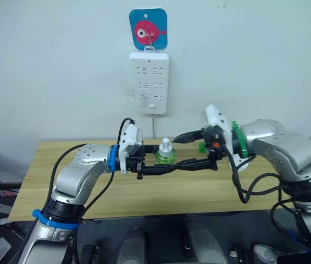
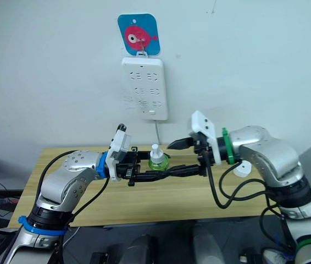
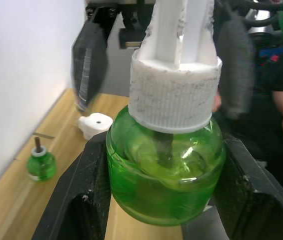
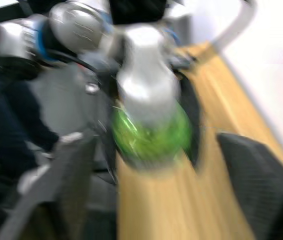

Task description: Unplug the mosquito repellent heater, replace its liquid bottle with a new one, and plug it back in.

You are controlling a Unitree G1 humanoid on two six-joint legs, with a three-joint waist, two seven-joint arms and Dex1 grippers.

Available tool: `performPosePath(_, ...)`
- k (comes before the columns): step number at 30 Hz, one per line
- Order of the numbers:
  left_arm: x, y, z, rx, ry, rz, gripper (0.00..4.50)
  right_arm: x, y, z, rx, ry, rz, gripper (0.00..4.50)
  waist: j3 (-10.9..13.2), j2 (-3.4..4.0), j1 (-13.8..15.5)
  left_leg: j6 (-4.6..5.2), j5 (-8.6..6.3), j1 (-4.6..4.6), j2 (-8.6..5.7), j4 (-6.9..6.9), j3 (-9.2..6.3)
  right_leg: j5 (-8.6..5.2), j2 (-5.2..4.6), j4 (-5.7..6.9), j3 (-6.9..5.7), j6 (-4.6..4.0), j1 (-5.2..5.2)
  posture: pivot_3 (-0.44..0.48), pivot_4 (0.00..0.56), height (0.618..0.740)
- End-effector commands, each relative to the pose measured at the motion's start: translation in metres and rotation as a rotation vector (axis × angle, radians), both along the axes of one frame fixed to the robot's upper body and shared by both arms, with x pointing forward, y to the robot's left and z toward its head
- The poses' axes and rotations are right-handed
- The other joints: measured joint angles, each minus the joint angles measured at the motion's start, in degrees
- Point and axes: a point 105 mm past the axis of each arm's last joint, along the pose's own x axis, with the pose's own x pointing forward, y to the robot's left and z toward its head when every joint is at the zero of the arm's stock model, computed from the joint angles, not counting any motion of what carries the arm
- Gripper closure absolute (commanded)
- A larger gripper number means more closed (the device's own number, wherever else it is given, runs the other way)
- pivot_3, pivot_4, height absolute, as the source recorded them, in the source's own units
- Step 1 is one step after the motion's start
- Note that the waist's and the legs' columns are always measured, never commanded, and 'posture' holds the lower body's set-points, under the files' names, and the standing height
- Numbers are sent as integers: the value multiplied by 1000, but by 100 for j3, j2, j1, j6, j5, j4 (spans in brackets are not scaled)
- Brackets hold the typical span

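Green bottle (image 3: 165, 172) clamped, heater (image 3: 95, 125), spare bottle (image 3: 41, 163)

Wooden table (image 1: 62, 187): white heater (image 3: 95, 125), small green bottle (image 3: 41, 163) standing on it.

Upright green liquid bottle (image 3: 164, 170) with white cap; white heater (image 3: 95, 125) on table.

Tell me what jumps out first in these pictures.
A green bottle with a white cap sits clamped in the left gripper above the wooden table, with the right gripper open right beside it. Behind, a white power strip hangs on the wall under a blue fish hook. Another small green bottle stands on the table.
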Motion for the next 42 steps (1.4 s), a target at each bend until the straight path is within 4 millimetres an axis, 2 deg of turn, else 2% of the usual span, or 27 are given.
performPosePath(1, -2, -6, 6, -35, -48, -3, 2179, -20, -3, 20, 40, -92, -23, 533, 0, 0, 1, 0, 0, -3, 0, 0, -3, 0, -1, -2, 0, 0, -1, -138, 178, 740)
performPosePath(5, 0, -12, 5, -47, -55, -5, 2179, -19, 17, 23, 148, -152, -151, 533, -5, -1, -58, 0, 0, 9, 8, -1, 6, 0, 7, 6, 7, 0, 1, -153, 175, 740)
performPosePath(9, 0, -15, 5, -54, -55, -7, 2179, -17, 37, 23, 218, -151, -202, 533, -6, 0, -63, 0, 2, 19, 15, -1, 10, 0, 24, 10, 13, 0, 4, -169, 170, 740)
performPosePath(13, -1, -19, 5, -59, -53, -15, 2179, -9, 43, 22, 236, -163, -255, 533, -10, 2, -87, 0, 2, 13, 8, -1, 12, 0, 24, 7, 13, 0, 2, -175, 167, 740)
performPosePath(17, -2, -19, 6, -63, -52, -13, 2179, -1, 33, 19, 213, -172, -289, 533, -12, 2, -88, 0, 2, 7, 1, -1, 11, 0, 15, 1, 12, 0, 2, -174, 161, 740)
performPosePath(20, -2, -15, 5, -55, -53, -5, 2179, 0, 12, 23, 203, -148, -312, 533, -12, 2, -88, 0, 2, 8, 2, -1, 10, 1, 15, 1, 11, 0, 2, -174, 161, 740)
performPosePath(25, -1, -14, 4, -53, -50, 5, 2179, -13, -10, 21, 143, -90, -286, 533, -14, 1, -94, 1, 1, 9, 3, -1, 11, 0, 20, 2, 10, 0, 4, -180, 159, 740)
performPosePath(28, 0, -13, 3, -51, -50, 8, 2179, -20, -17, 21, 115, -74, -274, 533, -15, 0, -93, 1, 1, 10, 2, -1, 25, 0, 22, 1, 13, 0, 4, -183, 161, 740)
performPosePath(34, 1, -13, 4, -48, -52, 4, 2179, -32, 6, 25, 143, -76, -212, 533, -16, 0, -180, 2, 1, 13, 12, -2, 43, 0, 32, 3, 14, 1, 4, -187, 162, 740)
performPosePath(42, -3, -17, 4, -49, -53, -19, 2179, -13, 39, 15, 154, -98, -252, 533, -21, 0, -187, 1, 1, 10, 6, -2, 44, 0, 32, 2, 16, 1, 3, -183, 162, 740)
